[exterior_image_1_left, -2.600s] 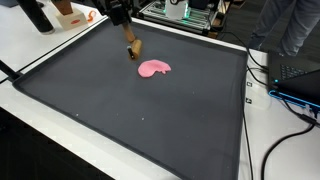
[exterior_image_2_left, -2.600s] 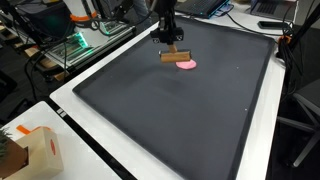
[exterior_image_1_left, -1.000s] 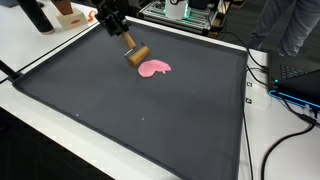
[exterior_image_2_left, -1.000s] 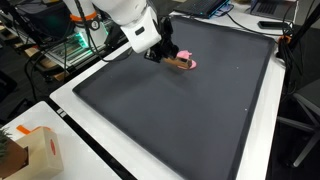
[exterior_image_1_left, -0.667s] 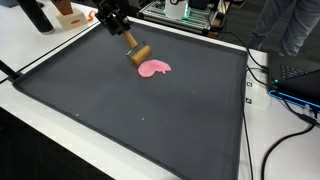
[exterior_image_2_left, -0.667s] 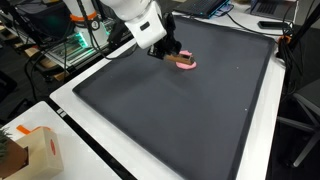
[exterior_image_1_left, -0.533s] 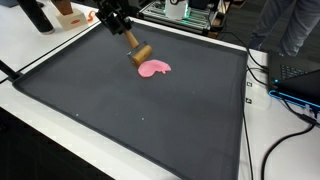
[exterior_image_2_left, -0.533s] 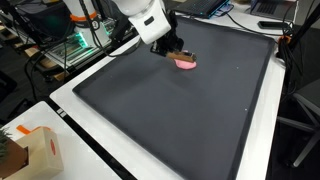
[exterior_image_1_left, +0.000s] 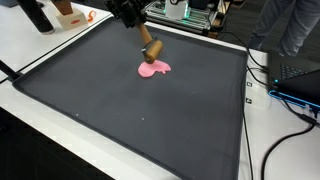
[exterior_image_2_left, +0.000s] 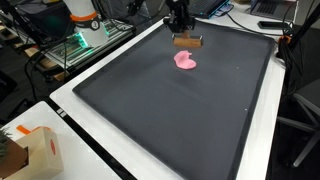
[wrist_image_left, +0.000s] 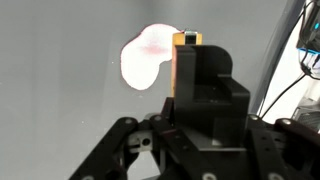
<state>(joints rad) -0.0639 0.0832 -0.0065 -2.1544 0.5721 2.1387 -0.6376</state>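
The hand (exterior_image_1_left: 136, 22) is clenched on a wooden roller (exterior_image_1_left: 152, 47), which hangs tilted from its fingers over the far part of the black tabletop (exterior_image_1_left: 150, 125). A pink blob (exterior_image_1_left: 153, 68) lies flat on the tabletop just beside the roller's lower end. In one exterior view the two are apart.

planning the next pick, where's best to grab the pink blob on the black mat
The pink blob lies flat on the mat, so come straight down from above and pinch across its narrower lobe, where the outline tapers; its sides look too low to catch. The gripper is shut on the wooden roller.
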